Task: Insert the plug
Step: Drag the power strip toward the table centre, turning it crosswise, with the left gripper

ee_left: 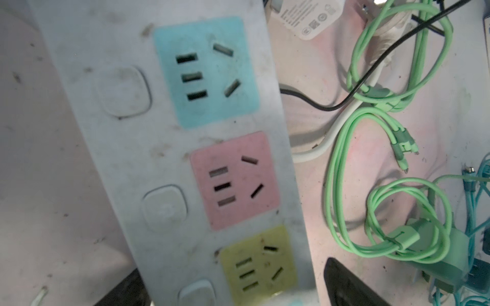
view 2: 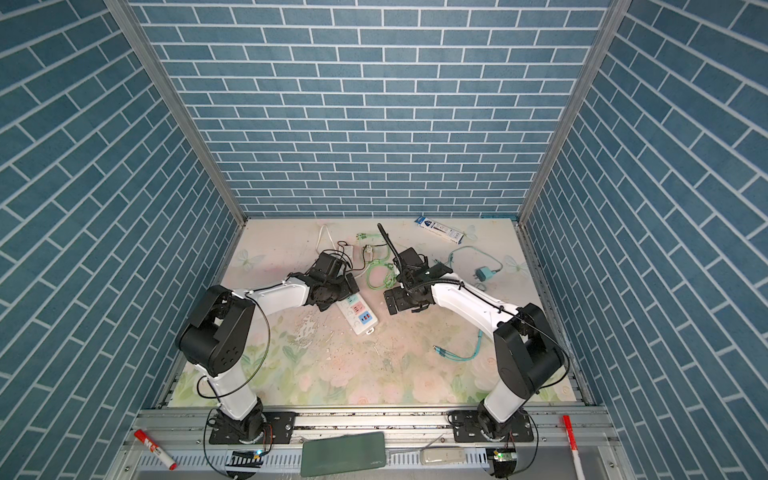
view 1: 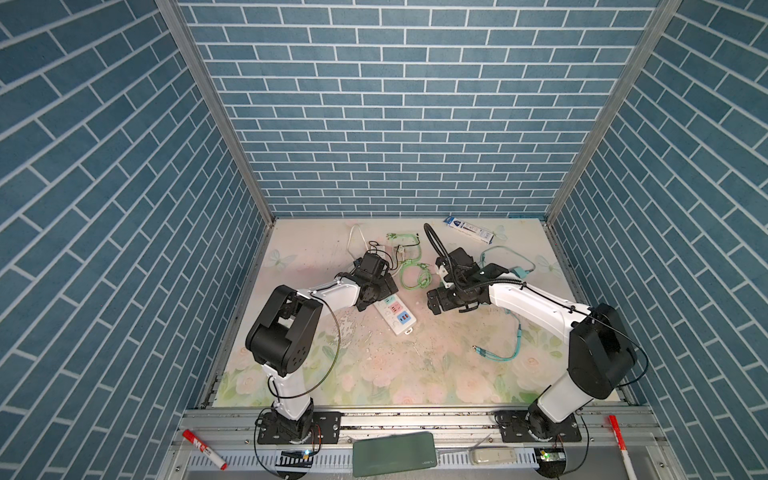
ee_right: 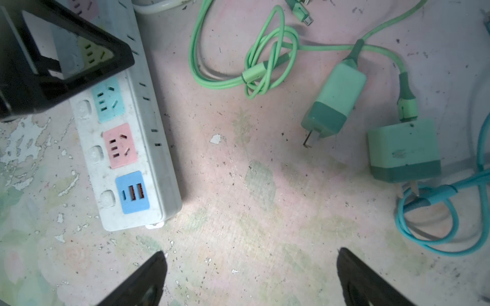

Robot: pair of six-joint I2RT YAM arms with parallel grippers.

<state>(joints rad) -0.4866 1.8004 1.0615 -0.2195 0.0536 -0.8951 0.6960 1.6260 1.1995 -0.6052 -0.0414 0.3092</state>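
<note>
On the table, just beside a square green adapter (ee_right: 404, 149), the green plug (ee_right: 335, 103) lies flat with its prongs bare, well apart from the power strip (ee_right: 159, 169). Every socket that shows on the strip is empty, so insertion is not done. Judge the task to be near its start: pickup, alignment and pressing home all remain.

Check the right gripper (ee_right: 250, 251): its jaws stand spread over bare table and hold nothing. Check the left gripper (ee_left: 232, 267): its jaws stand spread astride the strip, which sits centre-left in both top views.

Expect no readable brand on the strip or the plug. Fine print on the white adapter (ee_left: 305, 18) and on the blue-and-white box (view 1: 469, 227), at the upper right of the table in a top view, is too small to read.
</note>
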